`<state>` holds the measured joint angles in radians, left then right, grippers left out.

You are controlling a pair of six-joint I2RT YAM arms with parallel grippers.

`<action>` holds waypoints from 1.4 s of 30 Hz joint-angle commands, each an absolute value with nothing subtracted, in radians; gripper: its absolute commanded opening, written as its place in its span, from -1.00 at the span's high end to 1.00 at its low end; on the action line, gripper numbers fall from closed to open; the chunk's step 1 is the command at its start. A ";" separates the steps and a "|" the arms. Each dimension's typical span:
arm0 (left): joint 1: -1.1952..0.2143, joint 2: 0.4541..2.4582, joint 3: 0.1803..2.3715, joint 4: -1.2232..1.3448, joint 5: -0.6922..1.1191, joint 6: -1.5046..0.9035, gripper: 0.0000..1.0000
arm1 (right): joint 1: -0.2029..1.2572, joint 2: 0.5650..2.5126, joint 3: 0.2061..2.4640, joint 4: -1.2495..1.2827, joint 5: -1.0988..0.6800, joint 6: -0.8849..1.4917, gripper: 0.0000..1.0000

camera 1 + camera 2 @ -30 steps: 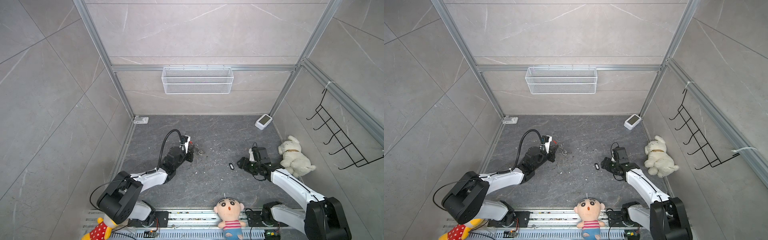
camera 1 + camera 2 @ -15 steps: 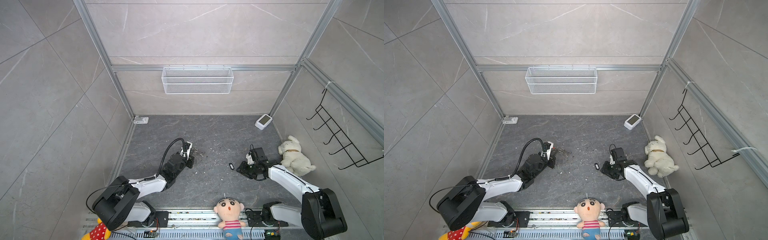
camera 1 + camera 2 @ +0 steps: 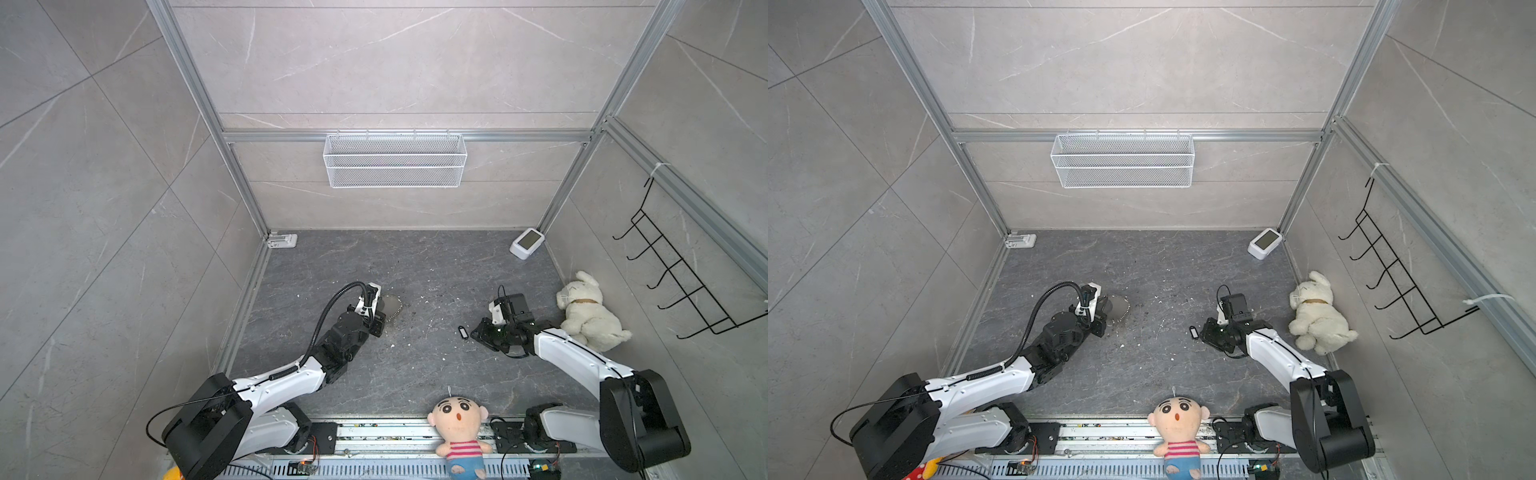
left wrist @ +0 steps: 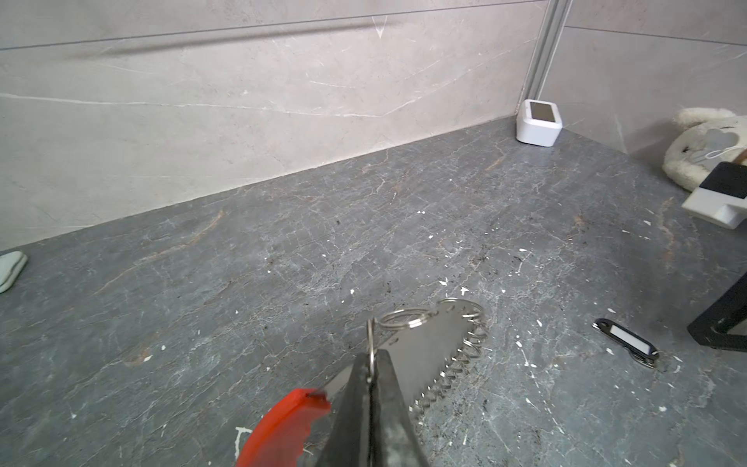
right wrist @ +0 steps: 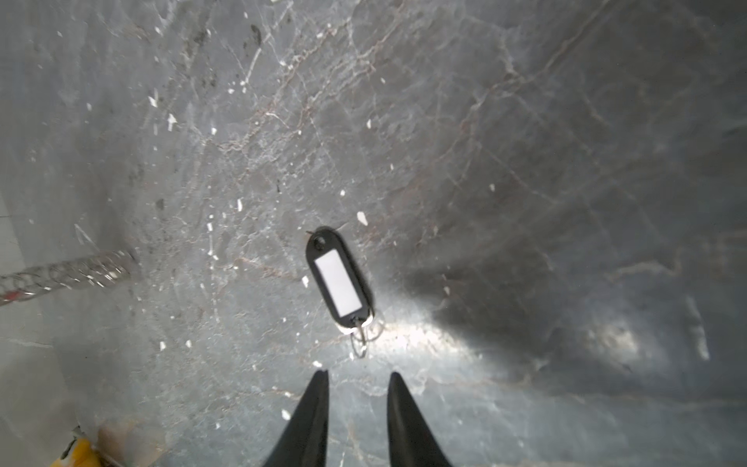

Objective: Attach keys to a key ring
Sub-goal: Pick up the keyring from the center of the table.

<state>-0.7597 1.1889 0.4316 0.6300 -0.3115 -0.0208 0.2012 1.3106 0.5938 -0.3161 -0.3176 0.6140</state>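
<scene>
Black oblong plastic key tag (image 5: 338,283): white window, lying flat on the floor (image 5: 525,161), frame centre.
Red-and-steel key ring (image 4: 428,351): silver-ring fringe, bottom centre.
Left gripper (image 4: 371,364): pinching it.
Right gripper (image 5: 357,376): fingers parted, nothing in 'em.

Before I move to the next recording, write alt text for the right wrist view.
A small black key tag with a white label lies flat on the grey marbled floor. The right gripper points at its ringed end, fingertips apart, not touching it. A blurred stretch of the key ring shows at the frame's edge.
</scene>
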 commanded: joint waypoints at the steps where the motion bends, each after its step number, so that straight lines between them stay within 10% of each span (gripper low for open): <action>1: -0.764 1.208 0.438 0.699 -0.332 0.006 1.00 | 0.213 1.374 0.607 -0.273 -0.309 0.629 0.52; 24: -0.764 1.263 0.459 0.688 -0.281 -0.012 1.00 | 0.242 1.448 0.594 -0.198 -0.293 0.644 0.56; 42: -0.764 1.284 0.470 0.682 -0.271 -0.020 1.00 | 0.247 1.414 0.589 -0.180 -0.317 0.685 1.00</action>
<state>-0.7597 1.2819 0.4324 0.6357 -0.2787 -0.0154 0.2382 1.4353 0.5934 -0.1780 -0.3115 0.6632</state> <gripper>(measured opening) 0.053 0.046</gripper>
